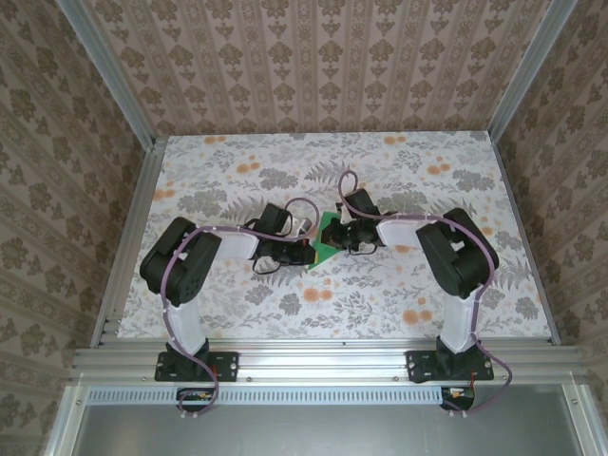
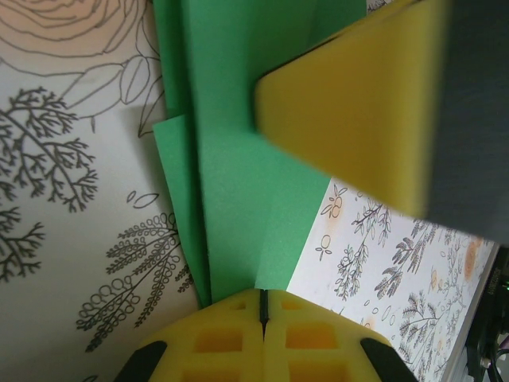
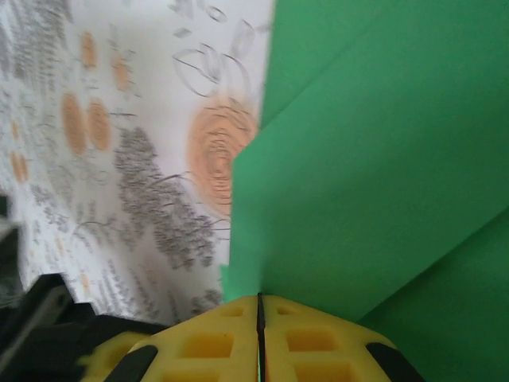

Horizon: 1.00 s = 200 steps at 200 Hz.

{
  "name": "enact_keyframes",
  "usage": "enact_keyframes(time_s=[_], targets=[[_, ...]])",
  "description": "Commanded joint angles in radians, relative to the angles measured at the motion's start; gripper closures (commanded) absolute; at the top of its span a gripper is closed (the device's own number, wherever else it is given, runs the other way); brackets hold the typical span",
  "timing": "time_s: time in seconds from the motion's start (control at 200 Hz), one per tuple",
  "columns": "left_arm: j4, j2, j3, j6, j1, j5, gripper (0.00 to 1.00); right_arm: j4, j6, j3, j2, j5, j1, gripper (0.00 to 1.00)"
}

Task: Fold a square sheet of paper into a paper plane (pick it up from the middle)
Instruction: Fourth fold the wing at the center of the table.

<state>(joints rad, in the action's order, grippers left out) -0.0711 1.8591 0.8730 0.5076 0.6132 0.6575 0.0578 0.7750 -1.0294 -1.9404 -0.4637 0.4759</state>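
You've got L gripper point(image 2: 262, 314) pinched tight on folded green paper point(image 2: 238, 199), R gripper point(image 3: 259, 314) shut and pressing on it; paper extends fwd of both.

Paper point(image 1: 326, 251) lies on the table point(image 1: 285, 313) between left gripper point(image 2: 262, 309) and right gripper point(image 3: 260, 304) (both touching it).

Matt green paper point(image 2: 238, 207), matt yellow claw pads point(image 2: 238, 318), metal frame point(image 1: 323, 361)

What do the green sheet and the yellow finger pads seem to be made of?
Sheet: probably thin paper, plain matt green. It keeps sharp, straight creases and lies in flat, overlapping layers.
Pads: seemingly foam or soft rubber, matt yellow, with moulded square hollows. The look does not settle which of the two it is.
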Motion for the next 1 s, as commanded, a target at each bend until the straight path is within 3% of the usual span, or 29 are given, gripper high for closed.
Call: enact_keyframes(time_s=[0.0, 0.305, 0.595, 0.995], targets=[[0.188, 0.054, -0.048, -0.015, 0.000, -0.049, 1.00, 0.040, 0.023, -0.019, -0.040, -0.048, 0.000, 0.90], [0.203, 0.045, -0.061, -0.022, 0.000, -0.050, 1.00, -0.061, -0.026, -0.065, -0.077, 0.052, -0.079, 0.91], [0.218, 0.022, -0.064, -0.033, 0.000, -0.047, 1.00, -0.187, -0.127, -0.234, -0.157, 0.114, -0.149, 0.91], [0.213, 0.032, -0.036, -0.019, 0.000, -0.053, 1.00, -0.133, -0.069, -0.131, 0.004, 0.020, -0.061, 0.90]])
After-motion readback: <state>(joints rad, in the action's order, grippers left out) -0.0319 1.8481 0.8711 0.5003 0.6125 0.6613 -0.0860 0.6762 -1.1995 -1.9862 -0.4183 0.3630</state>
